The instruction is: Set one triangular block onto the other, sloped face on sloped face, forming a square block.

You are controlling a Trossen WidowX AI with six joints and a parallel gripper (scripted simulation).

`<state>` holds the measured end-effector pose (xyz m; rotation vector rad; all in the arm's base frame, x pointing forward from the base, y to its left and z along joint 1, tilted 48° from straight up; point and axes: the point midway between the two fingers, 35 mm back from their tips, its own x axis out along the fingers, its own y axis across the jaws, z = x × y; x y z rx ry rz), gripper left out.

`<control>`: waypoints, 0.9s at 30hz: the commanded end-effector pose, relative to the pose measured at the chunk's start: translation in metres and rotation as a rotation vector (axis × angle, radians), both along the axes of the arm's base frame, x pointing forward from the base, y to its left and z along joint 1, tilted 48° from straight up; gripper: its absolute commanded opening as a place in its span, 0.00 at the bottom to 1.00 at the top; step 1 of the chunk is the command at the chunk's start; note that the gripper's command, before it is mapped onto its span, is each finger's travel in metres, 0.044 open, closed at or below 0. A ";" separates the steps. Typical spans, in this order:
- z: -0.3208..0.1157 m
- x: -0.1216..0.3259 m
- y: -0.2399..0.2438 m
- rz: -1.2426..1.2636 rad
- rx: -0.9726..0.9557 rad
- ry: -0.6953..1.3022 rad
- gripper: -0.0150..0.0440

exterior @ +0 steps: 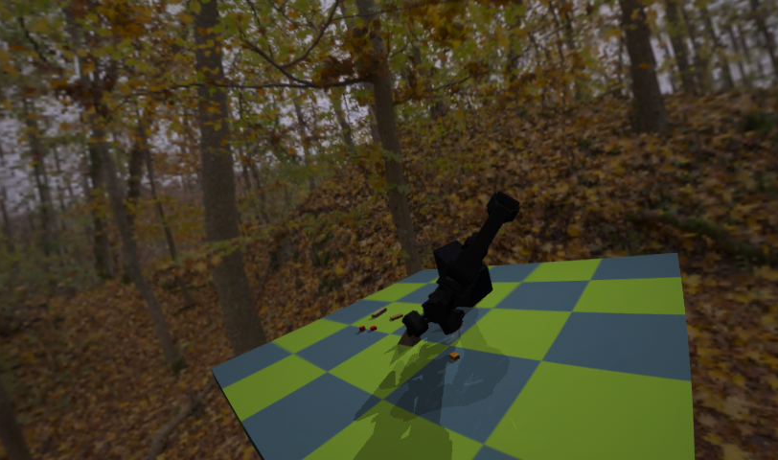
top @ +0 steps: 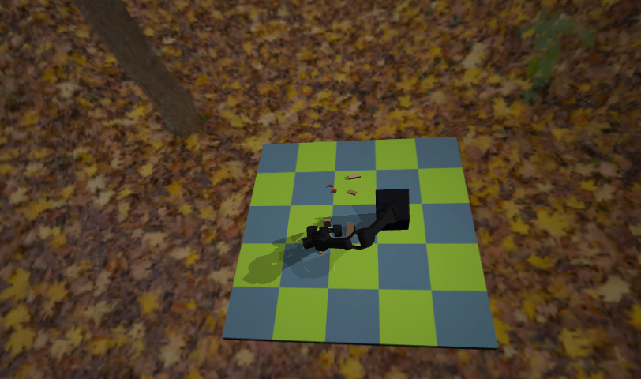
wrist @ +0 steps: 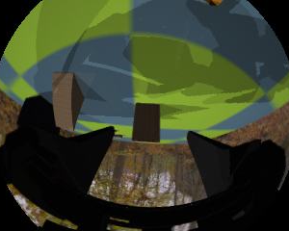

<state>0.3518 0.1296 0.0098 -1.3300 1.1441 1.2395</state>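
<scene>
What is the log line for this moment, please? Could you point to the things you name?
pincer [top: 324,230] [exterior: 436,326] [wrist: 151,133]: open, holding nothing | triangular blocks: two, apart | square block: not formed

Black arm leans over two blocks

From here, the black arm [top: 370,234] stretches left from a dark box [top: 393,196] across the checkered table [top: 403,312]. Two wooden blocks sit apart beside it; two red pieces and two wooden strips lie farther back.

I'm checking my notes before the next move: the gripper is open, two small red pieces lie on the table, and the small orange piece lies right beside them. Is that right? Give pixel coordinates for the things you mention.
Not quite: the orange piece [top: 320,253] [exterior: 454,356] lies well apart from the red pieces, as the top view shows. The rest stands.
</scene>
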 end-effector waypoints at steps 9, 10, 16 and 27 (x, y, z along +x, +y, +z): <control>-0.021 -0.001 -0.002 0.005 -0.007 0.007 1.00; -0.023 -0.001 -0.002 0.005 -0.007 0.007 1.00; -0.032 -0.001 -0.002 0.005 -0.007 0.008 1.00; -0.050 -0.001 -0.003 0.005 -0.007 0.008 1.00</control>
